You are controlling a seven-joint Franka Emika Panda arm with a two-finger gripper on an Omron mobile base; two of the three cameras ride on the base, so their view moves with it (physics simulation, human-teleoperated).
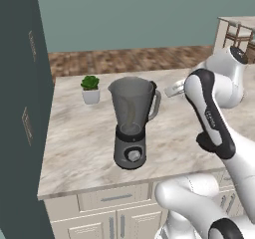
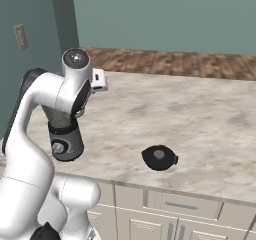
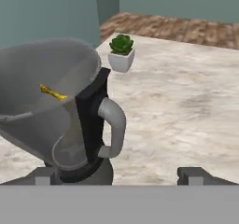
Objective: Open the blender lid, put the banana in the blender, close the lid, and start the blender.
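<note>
On the marble worktop [image 1: 79,148], the blender [image 1: 131,121] stands upright with its jar uncovered. The blender lid [image 2: 159,157] lies flat on the same worktop, well apart from the blender, toward the front edge above the drawers. A small potted plant [image 1: 90,89] stands behind the blender, apart from it.

The banana [image 3: 52,93] is inside the jar: in the hand view a yellow curved shape shows through the translucent wall, resting against the inner side. In the left base view a pale yellowish shape shows in the jar at the same place.

The claw [image 3: 119,175] is released: its two dark fingertips [image 3: 192,176] stand wide apart at the bottom of the hand view, with nothing between them. It hangs beside the jar, near the side handle, and touches nothing.

Step in hand, as judged from this layout: the lid is off and the banana is loaded, so the insertion step looks complete. Closing the lid and starting the blender remain.

Next move, requirements:
1. Carry the open claw clear of the jar rim and handle without knocking the jar.
2. Bring it down over the lid and grip at the light centre knob or across the rim.
3. Keep the lid level while carrying it back.
4. Seat it squarely on the jar rim before going to the round silver dial [image 1: 133,155] on the base.
</note>
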